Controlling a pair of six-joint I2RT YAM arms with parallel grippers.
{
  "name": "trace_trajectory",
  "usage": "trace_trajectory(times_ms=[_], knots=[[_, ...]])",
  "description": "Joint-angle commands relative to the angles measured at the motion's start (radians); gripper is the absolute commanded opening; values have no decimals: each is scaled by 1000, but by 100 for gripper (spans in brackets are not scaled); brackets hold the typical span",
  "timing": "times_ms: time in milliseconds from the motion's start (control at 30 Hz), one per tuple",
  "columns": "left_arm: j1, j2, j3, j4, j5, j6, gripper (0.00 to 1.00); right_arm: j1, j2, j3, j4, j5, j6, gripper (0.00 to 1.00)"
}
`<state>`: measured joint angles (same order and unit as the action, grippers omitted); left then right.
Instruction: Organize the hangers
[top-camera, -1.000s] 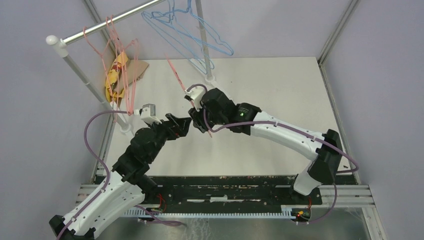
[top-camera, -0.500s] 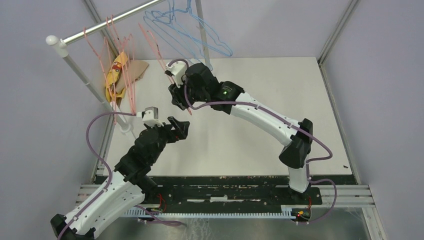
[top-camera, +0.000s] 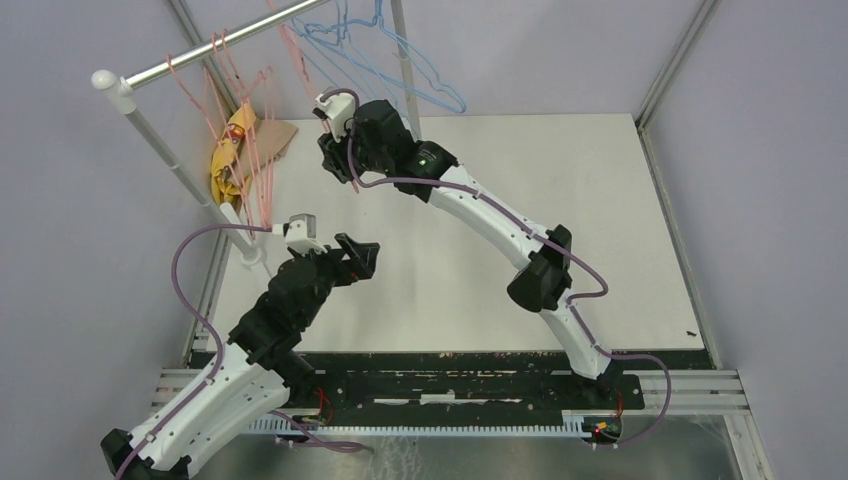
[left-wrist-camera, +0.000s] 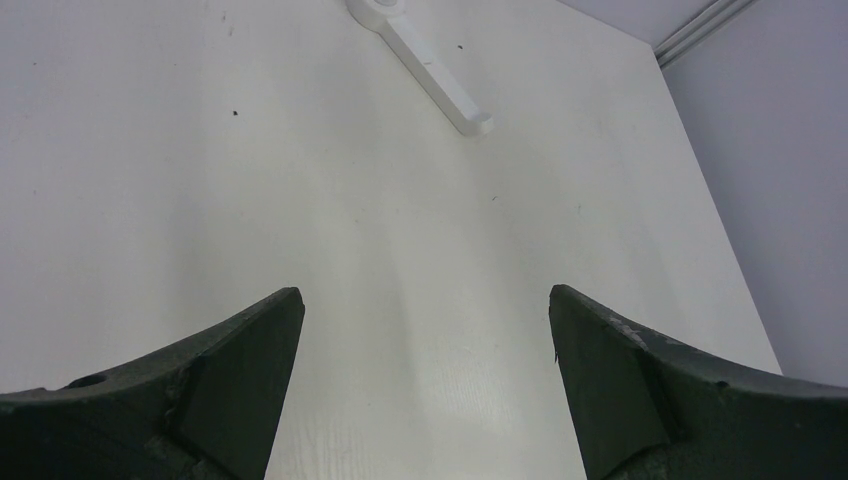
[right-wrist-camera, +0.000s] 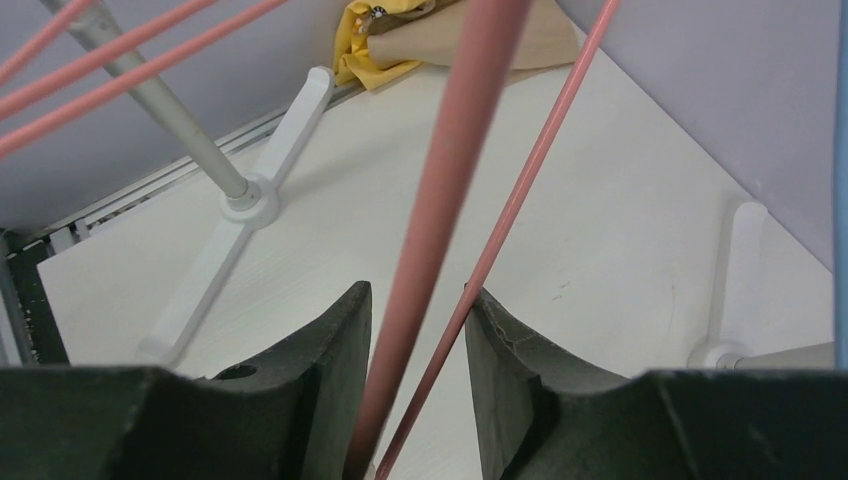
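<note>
My right gripper (top-camera: 336, 163) is raised at the back, near the silver rail (top-camera: 215, 47). It is shut on a pink-red hanger (top-camera: 297, 58) whose wires run up between its fingers in the right wrist view (right-wrist-camera: 460, 150); that gripper (right-wrist-camera: 418, 292) shows there too. More pink-red hangers (top-camera: 262, 165) hang from the left part of the rail. Light blue hangers (top-camera: 400, 62) hang from its right part. My left gripper (top-camera: 362, 255) is open and empty, well above the white table (left-wrist-camera: 400, 220), and in the left wrist view (left-wrist-camera: 425, 300) nothing lies between its fingers.
A yellow and brown bundle (top-camera: 243, 138) lies at the back left by the rack's white pole (top-camera: 172, 162), and it also shows in the right wrist view (right-wrist-camera: 400, 30). The rack's white feet (left-wrist-camera: 430, 72) (right-wrist-camera: 245, 200) rest on the table. Pale lavender walls close in left, back and right.
My right arm has stretched back and left, lifting the pink-red hanger from the table's middle up to the rail. My left arm has stayed nearly still.
</note>
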<state>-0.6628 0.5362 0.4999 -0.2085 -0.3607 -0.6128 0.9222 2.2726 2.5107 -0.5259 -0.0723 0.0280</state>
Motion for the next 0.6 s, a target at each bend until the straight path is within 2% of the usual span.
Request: trace_trajectory(times_ms=[0,200,333,433,567], knots=[[-1,-17,-5,20,7,41,99,-7,41,79,81,15,-34,2],[0,-11,-6,20,-15,54,99,-20,66,96,150,16,-28,1],[-1,1,-11,40,-28,63,99,-21,89,140,127,8,-21,1],[-1,8,-25,76,-8,71,99,-22,60,97,125,11,-19,1],[-2,-16,-37,113,32,60,97,-33,-45,-77,130,10,-10,0]])
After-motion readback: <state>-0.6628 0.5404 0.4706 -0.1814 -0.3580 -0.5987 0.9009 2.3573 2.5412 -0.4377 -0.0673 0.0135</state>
